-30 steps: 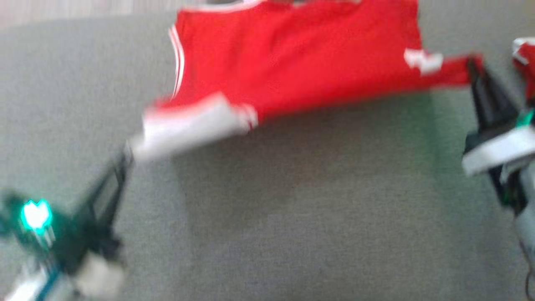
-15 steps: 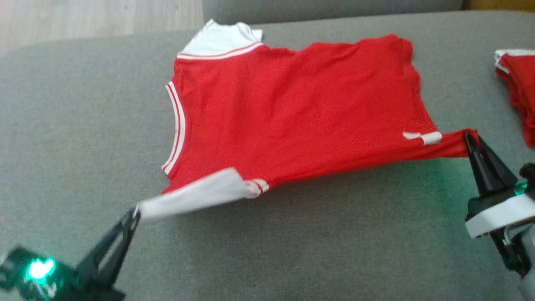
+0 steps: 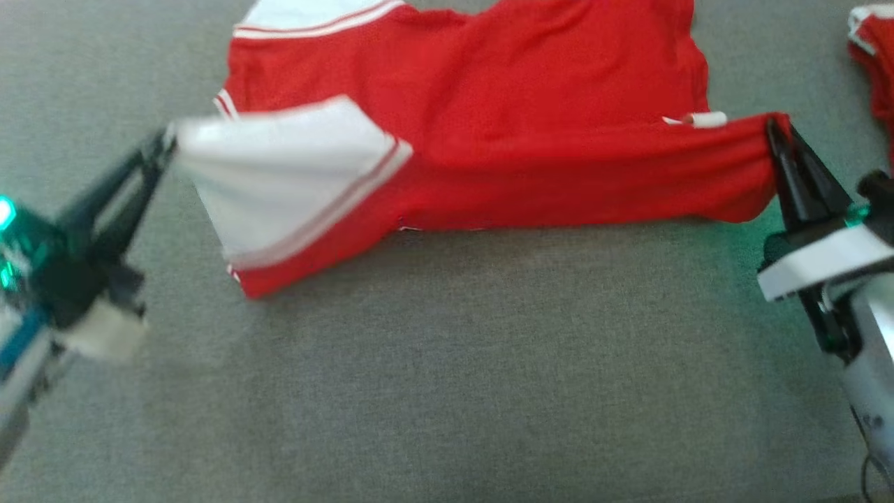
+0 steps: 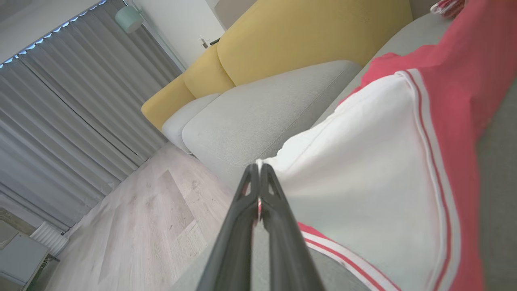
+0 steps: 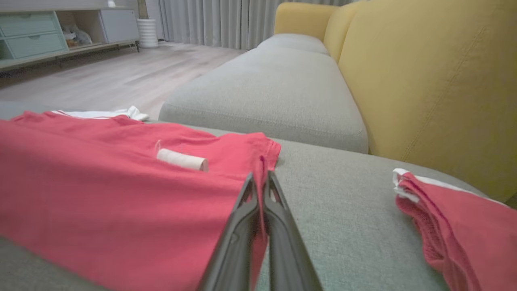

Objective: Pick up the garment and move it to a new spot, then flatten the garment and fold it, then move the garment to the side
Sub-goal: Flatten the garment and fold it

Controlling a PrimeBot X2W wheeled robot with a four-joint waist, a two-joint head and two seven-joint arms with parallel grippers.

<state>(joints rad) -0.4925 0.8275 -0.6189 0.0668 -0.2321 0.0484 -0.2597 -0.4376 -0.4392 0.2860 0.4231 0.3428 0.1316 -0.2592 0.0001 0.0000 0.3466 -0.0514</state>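
You are working on the fold, as I read it. The garment, a red shirt with white sleeves, is lying spread on the grey sofa seat, with its near edge raised off the fabric between your two tools.

Your left tool is pinching shut on the tip of the near white sleeve, which is hanging taut from it. Your right tool is clamping together on the red hem corner, and the right wrist view shows cloth caught between its fingers.

The next move is asking you to set both held points down near where they are now. Then you are parting the fingers. The left side is looking blurred, so I judge the sleeve could be lagging or bunching.

Counting what is there:
- Two tools are in view, both gripping.
- There is one garment in hand, with two white sleeves. One is held and the other is at the far edge.
- One small white label is rolled near the hem.
- One second red-and-white cloth is lying well apart at the right.
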